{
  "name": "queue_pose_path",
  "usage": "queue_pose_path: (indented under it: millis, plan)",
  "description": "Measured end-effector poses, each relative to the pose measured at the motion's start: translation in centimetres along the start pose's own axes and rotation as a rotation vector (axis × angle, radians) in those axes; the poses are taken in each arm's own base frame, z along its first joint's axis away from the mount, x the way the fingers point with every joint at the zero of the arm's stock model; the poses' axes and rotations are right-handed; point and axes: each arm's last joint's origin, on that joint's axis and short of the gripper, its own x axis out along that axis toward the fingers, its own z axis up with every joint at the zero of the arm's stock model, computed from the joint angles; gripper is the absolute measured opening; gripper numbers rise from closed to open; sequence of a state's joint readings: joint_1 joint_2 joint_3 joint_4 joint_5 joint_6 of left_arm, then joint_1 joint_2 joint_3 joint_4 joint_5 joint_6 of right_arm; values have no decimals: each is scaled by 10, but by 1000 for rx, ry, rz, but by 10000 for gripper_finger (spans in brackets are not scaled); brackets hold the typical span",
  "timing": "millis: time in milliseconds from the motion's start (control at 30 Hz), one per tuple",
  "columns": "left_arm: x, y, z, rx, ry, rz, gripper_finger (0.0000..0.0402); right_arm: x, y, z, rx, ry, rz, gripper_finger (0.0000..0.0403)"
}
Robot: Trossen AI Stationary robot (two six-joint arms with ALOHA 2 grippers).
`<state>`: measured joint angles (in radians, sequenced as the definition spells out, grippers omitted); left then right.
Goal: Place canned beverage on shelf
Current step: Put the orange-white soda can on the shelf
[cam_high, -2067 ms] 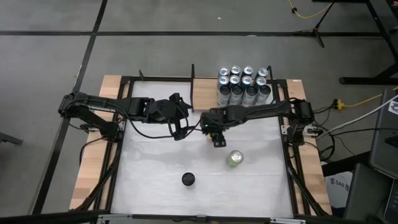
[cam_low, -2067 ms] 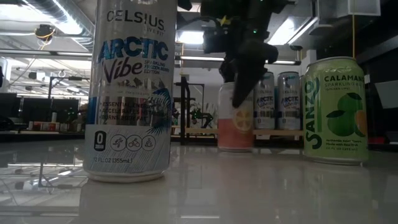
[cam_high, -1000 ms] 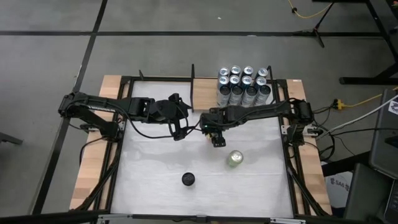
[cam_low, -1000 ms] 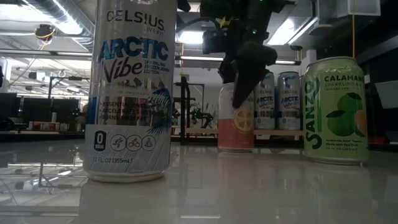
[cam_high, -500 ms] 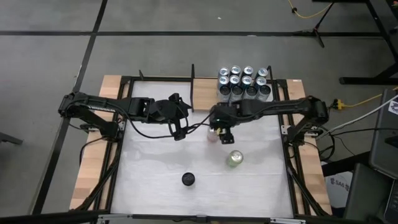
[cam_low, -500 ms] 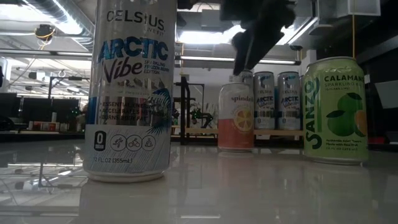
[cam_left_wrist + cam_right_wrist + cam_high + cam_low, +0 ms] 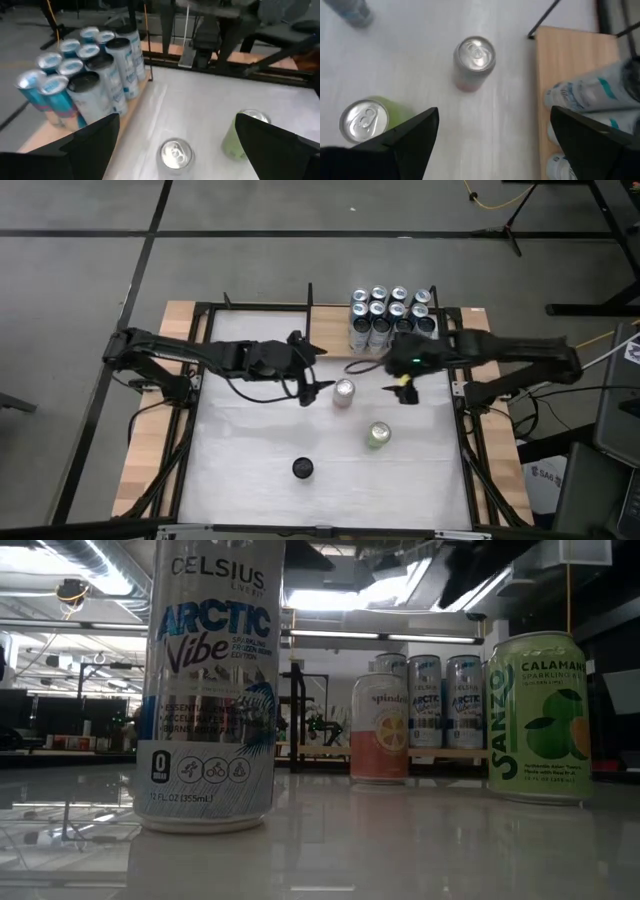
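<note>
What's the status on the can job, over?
Left gripper open, beside the pink can. Right gripper open, empty, near the shelf. Pink can upright on the table, not yet shelved. Nothing blocking the shelf's free end.

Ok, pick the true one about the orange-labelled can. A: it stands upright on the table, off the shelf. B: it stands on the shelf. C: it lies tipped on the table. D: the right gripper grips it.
A: the orange-labelled can stands upright on the white table, short of the shelf, and neither gripper touches it.
</note>
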<state>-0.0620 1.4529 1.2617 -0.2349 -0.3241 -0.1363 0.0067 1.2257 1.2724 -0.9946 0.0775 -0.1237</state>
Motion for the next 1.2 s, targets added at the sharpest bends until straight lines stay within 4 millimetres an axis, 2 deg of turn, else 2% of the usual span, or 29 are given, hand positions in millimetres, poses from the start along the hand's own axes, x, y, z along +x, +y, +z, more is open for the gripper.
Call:
queue_pose_path:
  millis: [133, 267, 433, 600, 867, 1200]
  plan:
    - [24, -4, -8, -21, -3, 6, 390, -12, 3, -31, 51, -102, -11, 372]
    - [47, -2, -13, -39, -21, 8, 390, -12, 7, -57, 108, -192, -4, 372]
    - [71, 1, -16, -111, -2, -12, 390, -3, 12, -91, 138, -277, 4, 372]
    - [100, -3, -19, -103, 67, -5, 390, 8, 16, -114, 143, -375, 20, 372]
    - [131, -9, -50, -40, 322, 45, 390, 15, 20, -139, 149, -417, 18, 372]
    - [132, -11, -60, -69, 393, 59, 390, 21, 21, -147, 148, -407, 19, 372]
